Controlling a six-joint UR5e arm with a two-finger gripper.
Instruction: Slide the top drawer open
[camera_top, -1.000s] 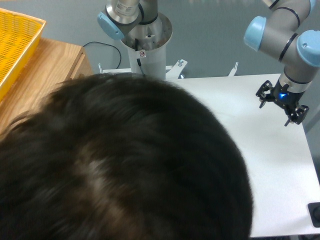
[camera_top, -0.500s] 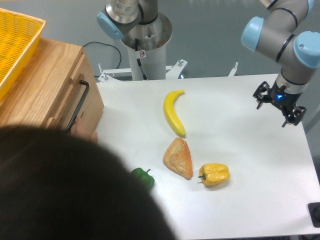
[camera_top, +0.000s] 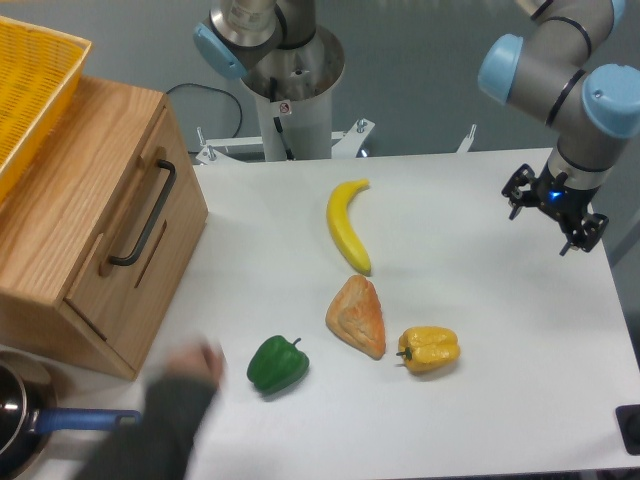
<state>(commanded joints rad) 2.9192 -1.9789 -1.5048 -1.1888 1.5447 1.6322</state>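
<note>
The top drawer (camera_top: 130, 235), light oak with a long black bar handle (camera_top: 143, 213), sits closed in the wooden cabinet (camera_top: 60, 210) at the table's left edge. Well apart, over the white table (camera_top: 500, 300), hangs the black two-finger gripper (camera_top: 553, 203), its jaws seemingly apart. Between them lie a yellow banana (camera_top: 346, 225), a bread piece (camera_top: 357, 315), a yellow pepper (camera_top: 429, 349) and a green pepper (camera_top: 277, 364).

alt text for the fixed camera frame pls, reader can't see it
A wooden cabinet at the left edge of a white table has its top drawer closed, black bar handle untouched, while the robot's gripper hovers far off at the right side. Between them lie a banana, a bread piece, a yellow pepper and a green pepper; a blurred hand intrudes at bottom left.
</note>
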